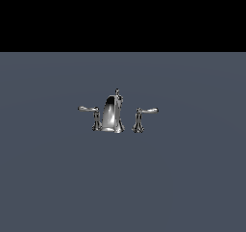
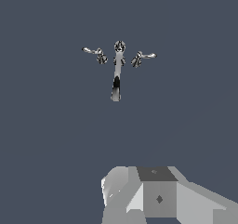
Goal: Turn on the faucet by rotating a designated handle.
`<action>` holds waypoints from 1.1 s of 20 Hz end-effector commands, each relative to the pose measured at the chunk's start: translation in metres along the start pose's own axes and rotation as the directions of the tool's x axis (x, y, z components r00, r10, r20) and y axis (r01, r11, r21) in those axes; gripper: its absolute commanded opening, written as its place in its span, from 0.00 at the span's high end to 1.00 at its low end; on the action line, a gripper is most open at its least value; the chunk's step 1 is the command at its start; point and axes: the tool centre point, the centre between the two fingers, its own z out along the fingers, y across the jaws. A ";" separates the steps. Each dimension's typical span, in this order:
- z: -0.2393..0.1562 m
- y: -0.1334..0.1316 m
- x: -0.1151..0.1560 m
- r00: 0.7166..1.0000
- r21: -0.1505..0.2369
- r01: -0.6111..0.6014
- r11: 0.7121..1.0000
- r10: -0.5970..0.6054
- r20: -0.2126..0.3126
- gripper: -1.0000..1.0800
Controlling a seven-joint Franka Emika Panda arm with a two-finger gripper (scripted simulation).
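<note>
Plain grey floor carries the faucet (image 1: 113,113); its handles sit untouched, all turning still to come. The gripper (image 2: 139,214) hangs well apart, its spread unreadable.

1. The gripper (image 2: 160,197) is cut off by the wrist view's edge; its fingers are out of sight, so their spread cannot be told.
2. The handles are too small to show detail.
3. The arm is missing from the exterior view.

Blocky grey-white gripper body (image 2: 158,197) — faceted panels, dark top plate, small diamond mark
</note>
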 end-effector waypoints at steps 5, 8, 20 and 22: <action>0.002 -0.002 0.000 1.000 0.000 -0.008 1.000 0.008 0.000 1.00; 0.006 -0.005 0.002 1.000 0.000 -0.025 1.000 0.025 0.000 1.00; 0.045 -0.038 0.014 0.982 0.000 -0.187 0.982 0.187 0.003 1.00; 0.055 -0.046 0.019 0.974 0.000 -0.228 0.974 0.228 0.003 1.00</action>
